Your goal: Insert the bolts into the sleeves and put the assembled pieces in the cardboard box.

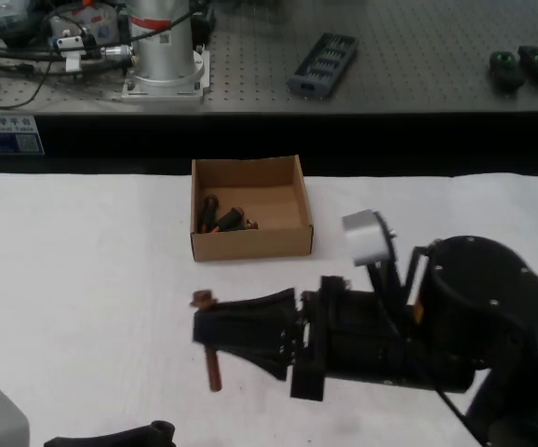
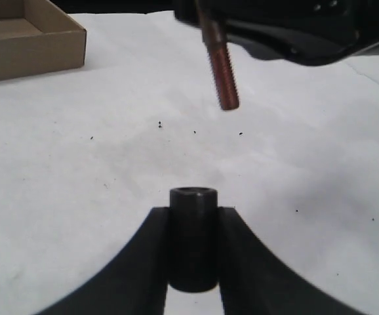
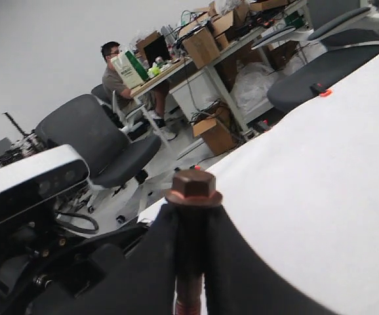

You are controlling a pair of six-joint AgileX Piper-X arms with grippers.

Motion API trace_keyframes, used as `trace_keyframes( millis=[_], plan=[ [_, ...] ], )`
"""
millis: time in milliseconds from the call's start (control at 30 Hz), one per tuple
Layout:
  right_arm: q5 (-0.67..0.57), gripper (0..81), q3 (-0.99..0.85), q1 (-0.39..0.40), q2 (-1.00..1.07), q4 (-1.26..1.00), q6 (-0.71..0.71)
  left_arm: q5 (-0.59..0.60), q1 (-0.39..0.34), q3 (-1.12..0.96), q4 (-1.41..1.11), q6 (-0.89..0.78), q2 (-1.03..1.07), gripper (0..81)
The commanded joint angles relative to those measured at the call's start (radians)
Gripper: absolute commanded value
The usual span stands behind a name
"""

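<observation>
The left fingers (image 2: 140,262) pinch the sleeve (image 2: 193,249) upright, bore facing up to receive the bolt (image 3: 192,190), which the right fingers (image 3: 151,262) clamp below its head, thread hanging down, apart from the sleeve, near the box (image 1: 250,244).

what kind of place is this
Likely a robotics lab: a perforated optical bench behind the white table, plus office chairs and desks stacked with boxes.
</observation>
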Motion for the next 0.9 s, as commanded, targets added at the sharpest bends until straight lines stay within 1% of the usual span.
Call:
trace_keyframes(
  millis=[0, 133, 300, 567, 700, 867],
  plan=[
    [0.030, 4.9, 0.016, -0.005, -0.029, -0.003, -0.016, 0.003, 0.002, -0.014, -0.061, -0.008, 0.023, 15.0],
    [0.039, 4.9, 0.048, -0.005, -0.068, -0.001, -0.032, 0.005, 0.002, -0.014, -0.126, -0.008, 0.086, 15.0],
    [0.084, 4.9, 0.097, -0.003, -0.115, 0.012, -0.035, 0.008, 0.002, -0.014, -0.232, -0.017, 0.189, 15.0],
    [0.123, 4.9, 0.166, -0.003, -0.126, -0.012, -0.035, 0.027, 0.002, -0.014, -0.389, -0.032, 0.348, 15.0],
    [0.151, 4.9, 0.167, -0.003, -0.143, 0.014, -0.082, 0.036, -0.008, -0.014, -0.443, -0.032, 0.417, 15.0],
    [0.149, 4.9, 0.167, -0.003, -0.171, 0.067, -0.096, 0.042, -0.037, -0.014, -0.515, -0.032, 0.491, 15.0]
  ],
)
